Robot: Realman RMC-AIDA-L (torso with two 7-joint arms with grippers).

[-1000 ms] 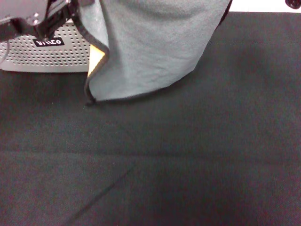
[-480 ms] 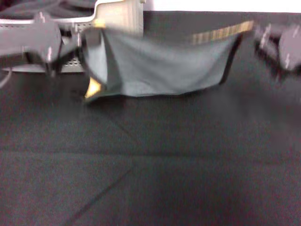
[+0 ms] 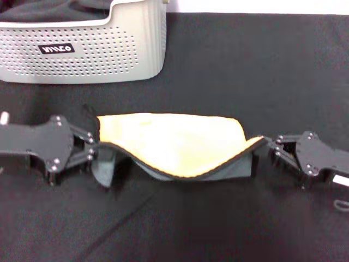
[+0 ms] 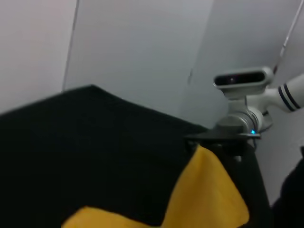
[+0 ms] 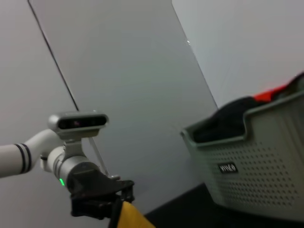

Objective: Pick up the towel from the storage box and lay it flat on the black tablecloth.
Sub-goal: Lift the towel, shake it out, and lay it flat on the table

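two grippers share the work, one at each end of the squarish microfibre towel [image 3: 174, 144], which lies low over the large black felt-like tablecloth [image 3: 218, 218] with its orange-yellow face up. it is out of the light grey perforated plastic storage box [image 3: 82, 52], which stands at the far left, well apart from it.

the left gripper [image 3: 91, 148] is at the towel's left edge and appears clamped on that corner, its fingers pinched around the black stitched edging. the right gripper [image 3: 271, 147] is at the right edge, closed on the opposite corner, where the cloth rises to a small point at its fingertips. held this way, at two corners set apart left to right, the towel hangs slack along one edge.

it is not flat yet. the near edge sags in a curve between the two grippers, and below that curve the grey-teal underside shows at the left and right, so part of the cloth looks folded under or not fully on the surface. the far portion seems to rest on the tablecloth.

the left wrist view shows the orange-yellow cloth [image 4: 209, 190] running across to the other arm's gripper, which agrees with a two-corner hold.

by my judgement the laying-down is nearly done: what remains is to draw the near edge toward the robot until the fold opens, then let go.
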